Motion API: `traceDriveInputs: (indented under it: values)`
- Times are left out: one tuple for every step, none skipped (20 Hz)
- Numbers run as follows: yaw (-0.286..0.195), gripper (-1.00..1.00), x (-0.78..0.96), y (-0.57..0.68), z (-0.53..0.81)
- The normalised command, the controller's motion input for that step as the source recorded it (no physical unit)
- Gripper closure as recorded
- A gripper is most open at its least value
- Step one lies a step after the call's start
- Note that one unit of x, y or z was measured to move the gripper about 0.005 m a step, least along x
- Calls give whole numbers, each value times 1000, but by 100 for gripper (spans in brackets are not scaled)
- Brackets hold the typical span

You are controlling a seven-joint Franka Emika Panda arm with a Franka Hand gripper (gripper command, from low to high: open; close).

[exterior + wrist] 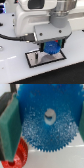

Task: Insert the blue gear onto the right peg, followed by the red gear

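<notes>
Fingers [10,126] around blue gear [47,121]

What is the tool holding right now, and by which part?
The tool holds the blue gear by opposite sides of its toothed rim, one pad on each edge.

Exterior view: hand [50,44] visible under arm body; fingers closed on blue gear [51,49]. Right peg not discernible beneath gear. Plate [35,59] partly covered; far edge hidden.

Wrist view: blue gear [47,119] cut off at frame edge. Red gear [20,151] mostly hidden behind green finger pad [10,126], remainder cropped. Blurred throughout.
</notes>
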Motion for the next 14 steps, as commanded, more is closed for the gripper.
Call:
traceDriveInputs:
  values:
    - [0, 100, 9, 0, 0]
    - [0, 100, 54, 137, 34]
    - [0, 100, 151, 143, 111]
    - [0, 100, 140, 151, 200]
    - [0, 100, 160, 100, 137]
    - [0, 100, 191, 120, 194]
    - [0, 100, 189, 0, 43]
    - [0, 100, 74, 0, 0]
    - [0, 100, 17, 0, -20]
    - [0, 100, 49, 17, 0]
    - [0, 100, 6, 0, -51]
    - [0, 100, 388, 5, -5]
    - [0, 100, 378, 5, -40]
    - [0, 100, 375, 2, -61]
